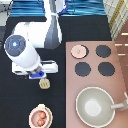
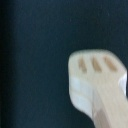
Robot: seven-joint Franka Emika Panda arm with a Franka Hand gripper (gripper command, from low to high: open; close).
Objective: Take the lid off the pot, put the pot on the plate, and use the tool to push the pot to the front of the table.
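Gripper (image 1: pixel 40 76) raised over table (image 1: pixel 15 107), tool (image 1: pixel 45 83) at tip.

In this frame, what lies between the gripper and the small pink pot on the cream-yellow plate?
In the exterior view, the cream-white slotted spatula lies just below the gripper; beyond it, only bare black table before the small pink pot.

The gripper (image 1: pixel 39 75) hangs over the desk (image 1: pixel 15 105) at the exterior view's left, with the tool (image 1: pixel 45 83) just below it. Further toward the bottom, the pot (image 1: pixel 40 118) sits on the plate (image 1: pixel 33 110). The lid (image 1: pixel 78 50) lies on the stove (image 1: pixel 120 80) at the right, above the sink basin.
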